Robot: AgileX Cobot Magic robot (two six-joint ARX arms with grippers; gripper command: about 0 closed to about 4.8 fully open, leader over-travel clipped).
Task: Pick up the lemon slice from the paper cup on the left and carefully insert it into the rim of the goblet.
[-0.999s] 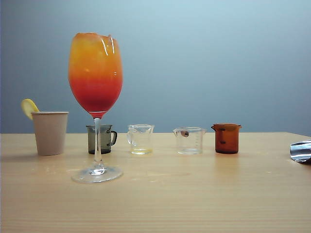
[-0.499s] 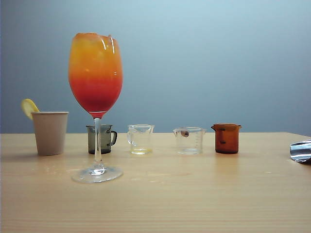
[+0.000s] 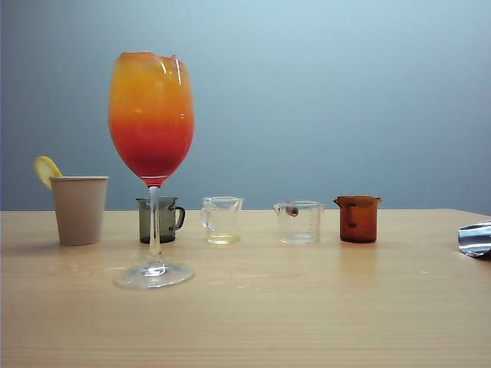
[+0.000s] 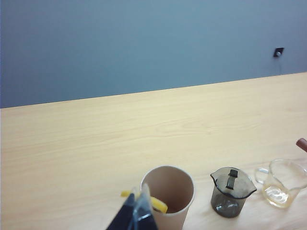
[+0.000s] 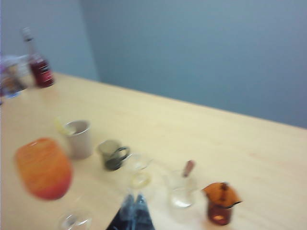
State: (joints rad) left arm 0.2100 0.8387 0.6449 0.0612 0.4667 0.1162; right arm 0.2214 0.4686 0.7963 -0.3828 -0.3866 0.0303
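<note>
Wood table [image 3: 307, 307], blue wall | left gripper [image 4: 135, 211] shut, well away from cup [image 4: 168, 194]; right gripper [image 5: 135, 211] shut, empty | slice [image 4: 156, 203]: likely light, soft, slippery; pinch exposed rind | goblet [image 3: 151, 153] fragile

A pale wooden desk [image 3: 322, 307] carries a row: paper cup [image 3: 79, 209], goblet [image 3: 151, 165], dark grey measuring cup [image 3: 160, 219], two clear beakers [image 3: 222, 219] [image 3: 298, 221], amber beaker [image 3: 357, 218].
</note>
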